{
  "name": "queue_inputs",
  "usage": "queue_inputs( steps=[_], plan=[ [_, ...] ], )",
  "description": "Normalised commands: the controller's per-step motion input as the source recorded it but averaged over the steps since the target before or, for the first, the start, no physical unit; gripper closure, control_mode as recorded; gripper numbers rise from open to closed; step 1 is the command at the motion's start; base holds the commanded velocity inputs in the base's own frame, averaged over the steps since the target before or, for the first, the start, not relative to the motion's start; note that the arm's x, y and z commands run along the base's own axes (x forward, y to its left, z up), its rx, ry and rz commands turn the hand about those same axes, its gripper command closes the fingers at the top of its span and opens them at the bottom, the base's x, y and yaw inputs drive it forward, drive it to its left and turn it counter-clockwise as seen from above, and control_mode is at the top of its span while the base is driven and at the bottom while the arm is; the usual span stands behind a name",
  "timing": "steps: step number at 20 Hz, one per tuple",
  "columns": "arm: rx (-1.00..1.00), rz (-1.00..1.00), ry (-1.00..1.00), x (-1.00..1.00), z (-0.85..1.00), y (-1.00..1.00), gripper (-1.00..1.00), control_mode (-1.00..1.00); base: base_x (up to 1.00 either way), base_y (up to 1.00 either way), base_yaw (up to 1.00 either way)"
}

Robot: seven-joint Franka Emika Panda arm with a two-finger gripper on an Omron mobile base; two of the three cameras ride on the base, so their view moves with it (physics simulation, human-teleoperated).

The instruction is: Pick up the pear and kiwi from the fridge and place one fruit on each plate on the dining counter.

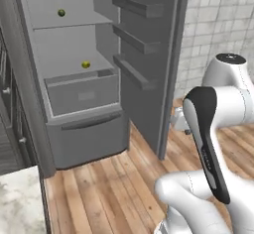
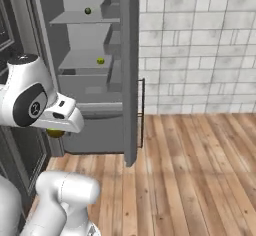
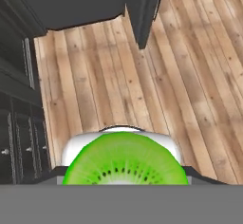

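I hold the kiwi (image 3: 126, 160), the oval fruit with the bright lime-green cut face and dark seeds, closed between my jaws; in the hand view it sits right at the bottom, just in front of the camera, over the brown wooden plank floor (image 3: 190, 76). In the right base view I see a small yellowish spot under the white hand, which I judge is the same fruit, but it is too small to be sure.

The tall grey fridge (image 1: 84, 129) stands open ahead of the base. The small yellow-green pear (image 1: 86, 64) lies on the flat grey shelf just above the fridge drawer (image 1: 82, 94), so it is well apart from my jaws, up and forward of them. A dark green ball (image 1: 61, 13) rests on the shelf above the pear.

My next move, as I judge it, is to carry the kiwi away from the fridge to a plate. A corner of a white-and-grey marbled bench (image 1: 20, 203) is cut off at the lower left, near the fridge base; I cannot tell if it is the dining one, and its top surface is mostly out of frame
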Motion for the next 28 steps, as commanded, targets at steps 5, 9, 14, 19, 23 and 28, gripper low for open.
queue_inputs(
  steps=[5,9,14,19,23,28],
  plan=[
    [0.0,0.0,0.0,0.0,0.0,0.0,1.0,1.0,-0.13,-0.82,-0.6],
    [0.0,0.0,0.0,0.0,0.0,0.0,1.0,1.0,0.09,-1.0,-0.6],
    [0.0,0.0,0.0,0.0,0.0,0.0,1.0,1.0,0.44,-1.0,-0.52],
    [0.0,0.0,0.0,0.0,0.0,0.0,1.0,1.0,0.56,-0.76,-0.57],
    [0.0,0.0,0.0,0.0,0.0,0.0,1.0,1.0,0.53,-0.41,-0.68],
    [0.0,0.0,0.0,0.0,0.0,0.0,1.0,1.0,0.63,-0.27,-0.67]
  ],
)
